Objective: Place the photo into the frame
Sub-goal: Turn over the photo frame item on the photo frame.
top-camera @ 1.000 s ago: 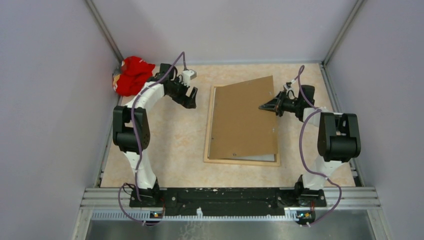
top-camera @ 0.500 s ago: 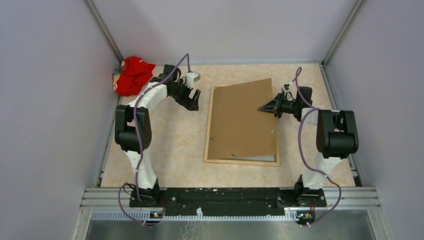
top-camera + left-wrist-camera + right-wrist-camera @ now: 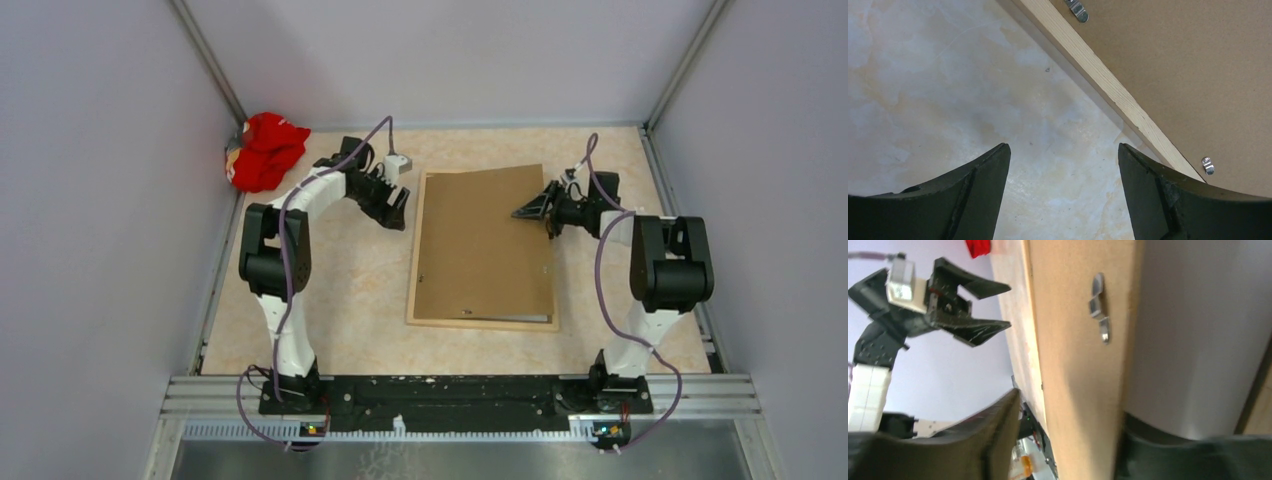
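Note:
The light-wood frame (image 3: 414, 260) lies flat mid-table, and a brown backing board (image 3: 485, 240) covers its opening with its right edge still raised. Only a pale strip of the photo (image 3: 512, 317) shows, at the board's near edge. My right gripper (image 3: 530, 208) is at the board's far right edge. In the right wrist view its jaws (image 3: 1070, 410) stand open around the board (image 3: 1073, 340), with a gap at the left finger (image 3: 993, 430) and a grey surface (image 3: 1198, 340) beyond. My left gripper (image 3: 397, 205) hovers open just left of the frame's rail (image 3: 1108, 85), over bare table (image 3: 1063, 150).
A red cloth (image 3: 265, 150) is bunched in the far left corner. Small metal clips (image 3: 1207, 165) sit along the board's edge by the rail. Grey walls close in the table on three sides. A metal rail (image 3: 460, 395) with the arm bases runs along the near edge.
The board's right edge has come down toward the frame but is still raised. My right gripper has opened off its edge. My left gripper has moved right, up to the frame's left rail.

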You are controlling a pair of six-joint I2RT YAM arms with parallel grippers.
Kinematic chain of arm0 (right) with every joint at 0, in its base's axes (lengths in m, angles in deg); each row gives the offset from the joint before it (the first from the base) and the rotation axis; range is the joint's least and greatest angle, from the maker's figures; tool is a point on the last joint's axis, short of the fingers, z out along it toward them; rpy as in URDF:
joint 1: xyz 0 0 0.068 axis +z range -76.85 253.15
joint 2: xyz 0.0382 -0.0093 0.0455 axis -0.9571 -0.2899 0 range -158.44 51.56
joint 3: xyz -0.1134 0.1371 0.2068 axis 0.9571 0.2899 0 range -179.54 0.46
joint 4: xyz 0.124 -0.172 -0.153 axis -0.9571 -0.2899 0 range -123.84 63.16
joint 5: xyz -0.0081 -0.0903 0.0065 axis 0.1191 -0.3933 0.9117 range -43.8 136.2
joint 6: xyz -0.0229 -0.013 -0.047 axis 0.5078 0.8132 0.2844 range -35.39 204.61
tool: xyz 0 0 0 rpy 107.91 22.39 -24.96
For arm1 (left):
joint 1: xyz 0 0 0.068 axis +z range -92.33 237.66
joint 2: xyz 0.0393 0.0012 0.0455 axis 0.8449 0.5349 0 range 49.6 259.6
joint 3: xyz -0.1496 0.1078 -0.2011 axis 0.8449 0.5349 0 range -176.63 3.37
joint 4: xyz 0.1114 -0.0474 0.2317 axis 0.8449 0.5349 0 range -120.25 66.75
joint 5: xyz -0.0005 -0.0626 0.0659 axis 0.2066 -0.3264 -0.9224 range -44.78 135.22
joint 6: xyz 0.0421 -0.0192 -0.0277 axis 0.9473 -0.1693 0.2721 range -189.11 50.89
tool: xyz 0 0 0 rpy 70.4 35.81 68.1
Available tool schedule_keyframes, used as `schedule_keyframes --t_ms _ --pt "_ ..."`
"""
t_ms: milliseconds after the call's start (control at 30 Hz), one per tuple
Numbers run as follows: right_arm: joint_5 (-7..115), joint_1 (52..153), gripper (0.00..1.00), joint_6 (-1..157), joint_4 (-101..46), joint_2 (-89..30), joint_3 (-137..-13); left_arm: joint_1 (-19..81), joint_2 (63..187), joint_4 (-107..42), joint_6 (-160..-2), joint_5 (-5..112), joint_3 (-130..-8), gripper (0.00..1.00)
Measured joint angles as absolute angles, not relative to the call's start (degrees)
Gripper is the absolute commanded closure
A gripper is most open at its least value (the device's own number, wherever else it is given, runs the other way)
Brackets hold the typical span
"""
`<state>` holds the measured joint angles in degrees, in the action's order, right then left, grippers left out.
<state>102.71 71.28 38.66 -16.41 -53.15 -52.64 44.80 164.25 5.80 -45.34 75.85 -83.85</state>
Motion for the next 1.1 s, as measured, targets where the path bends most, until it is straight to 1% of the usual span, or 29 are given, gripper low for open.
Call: schedule_keyframes --t_ms 133,167,200,367,600,733,967,1033,1100 --pt "97.83 72.26 0.16 43.27 -23.25 -53.1 -55.51 44.8 164.25 5.8 -45.08 75.88 -83.85 0.14" --pt "95.74 72.81 0.06 44.99 -25.39 -53.01 -56.47 44.8 164.25 5.8 -44.99 75.88 -83.85 0.14" --pt "93.77 73.16 0.02 46.33 -27.38 -52.8 -57.26 44.8 164.25 5.82 -44.93 75.88 -83.85 0.13" --pt "81.92 78.14 0.01 53.32 -38.72 -51.4 -62.65 44.8 164.25 6.91 -44.31 76.2 -83.87 0.13" --pt "70.05 82.67 0.01 58.11 -48.08 -50.94 -67.09 44.8 164.25 8.14 -43.26 76.23 -83.89 0.13" --pt "65.73 84.35 0.01 59.11 -51.25 -50.89 -67.55 44.8 164.25 8.62 -43.09 76.12 -83.98 0.14" --pt "62.06 84.74 0.01 60.1 -55.66 -49.69 -68.75 44.8 164.25 8.82 -43.0 75.81 -83.98 0.14" --pt "60.9 85.07 0.01 60.6 -57.06 -49.39 -70.57 44.8 164.25 8.84 -43.0 75.79 -83.98 0.11" --pt "59.74 85.77 0.01 61.26 -58.5 -49.17 -72.47 44.8 164.25 8.86 -42.98 75.79 -83.98 0.06"
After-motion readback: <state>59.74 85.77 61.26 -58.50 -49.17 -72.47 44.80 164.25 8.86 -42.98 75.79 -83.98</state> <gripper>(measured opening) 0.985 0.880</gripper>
